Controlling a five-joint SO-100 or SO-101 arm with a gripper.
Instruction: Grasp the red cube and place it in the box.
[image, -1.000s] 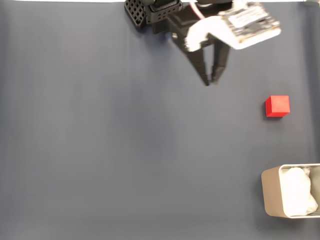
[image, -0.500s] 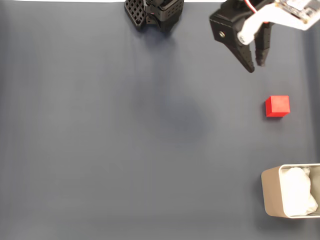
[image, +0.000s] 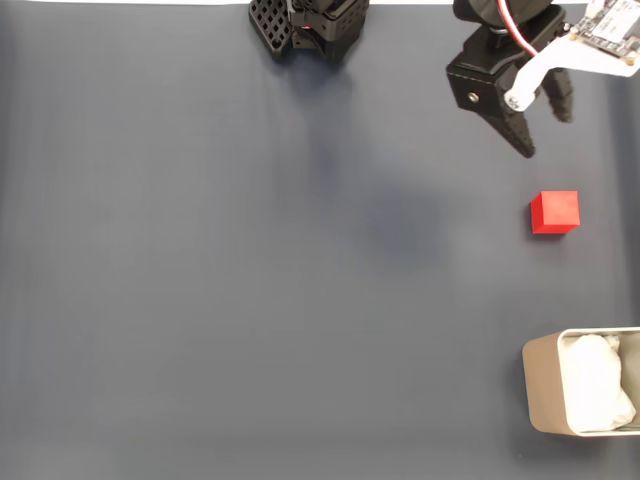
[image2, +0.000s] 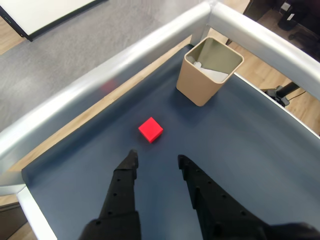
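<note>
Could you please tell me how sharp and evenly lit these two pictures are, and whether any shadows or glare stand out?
Fixed view: sharp and evenly lit; a soft, diffuse shadow smudges the dark blue-grey mat left of the small bright red cube, and the black gripper is crisp. Wrist view: the cube and the beige metal box are clear, with bright glare along the silver frame rail.

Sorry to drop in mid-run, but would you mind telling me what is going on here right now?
A single robot arm is lining up on the red cube, which sits alone on the dark mat. In the fixed view the gripper is open, holds nothing and is apart from the cube, toward the top edge; in the wrist view the cube lies just beyond the fingertips. The box, with white wadding inside, stands at the lower right of the fixed view, and the cube is not in it yet.
</note>
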